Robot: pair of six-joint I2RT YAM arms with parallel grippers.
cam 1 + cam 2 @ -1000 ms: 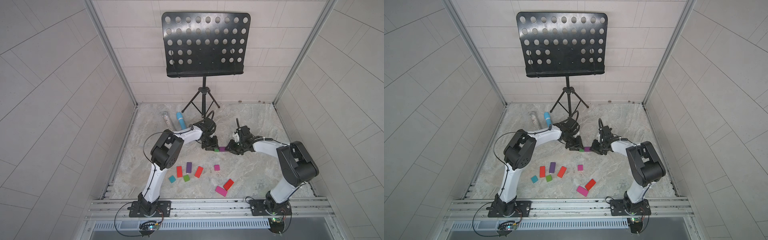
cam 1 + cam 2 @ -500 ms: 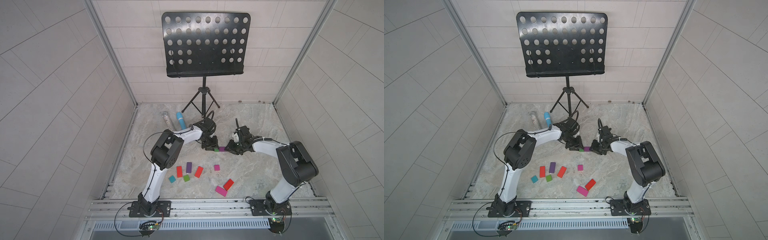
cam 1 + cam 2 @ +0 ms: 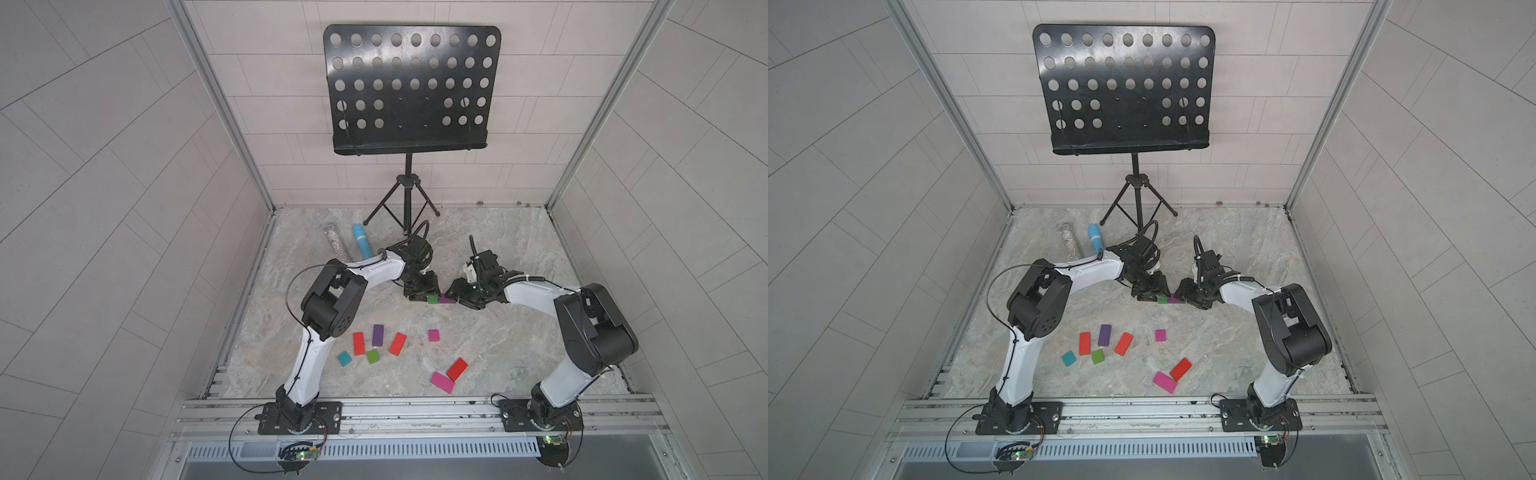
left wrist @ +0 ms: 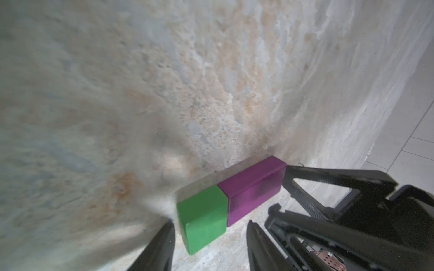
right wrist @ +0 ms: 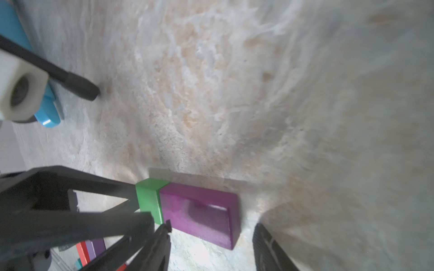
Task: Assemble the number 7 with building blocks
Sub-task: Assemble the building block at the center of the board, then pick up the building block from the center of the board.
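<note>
The green block and the magenta block lie flat on the bench, end to end and touching, in one straight line. I judge that this line is the beginning of the top bar of the 7. It sits near the middle of the bench, well apart from the loose blocks, so free room is left in front of it for the leg of the number.

The left tool stands around the green block with its jaws partly apart. A clear gap shows on one side, so it grips nothing. The right tool stands in the same way around the magenta block, with a gap at one finger, and it also holds nothing. I think each tool is low at its own block in order to set the two pieces square to each other.

In both top views I count ten blocks. There are three red blocks, three magenta with the placed one, two green with the placed one, one purple block and one teal block. Eight of them lie loose nearer the front.

Behind them are one microphone, one glitter tube and one music stand.
</note>
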